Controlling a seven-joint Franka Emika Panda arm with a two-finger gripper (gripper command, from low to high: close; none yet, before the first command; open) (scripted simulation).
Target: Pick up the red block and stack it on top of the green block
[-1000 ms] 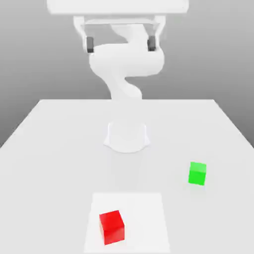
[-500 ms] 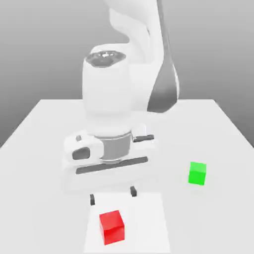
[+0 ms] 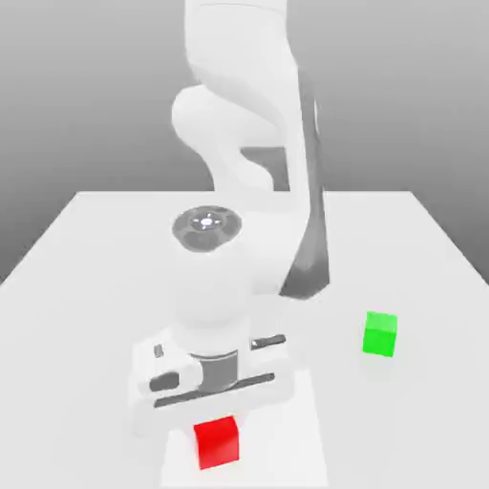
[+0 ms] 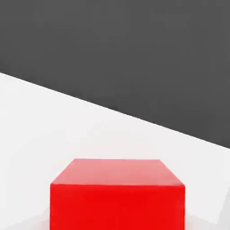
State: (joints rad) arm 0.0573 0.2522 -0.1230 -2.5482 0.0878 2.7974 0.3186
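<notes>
- While the white arm (image 3: 244,143) bends low over the near edge of the table (image 3: 86,277), its gripper (image 3: 212,413) sits right at the red block (image 3: 217,442), fingers hidden behind the hand's body.
- Its fingers are not pressed as far together as they go; whether they pinch the red block cannot be told.
- From the hand view, the red block (image 4: 117,194) rests on the white surface.
- Well apart, toward the exterior view's right, the green block (image 3: 380,334) sits alone on the table.
</notes>
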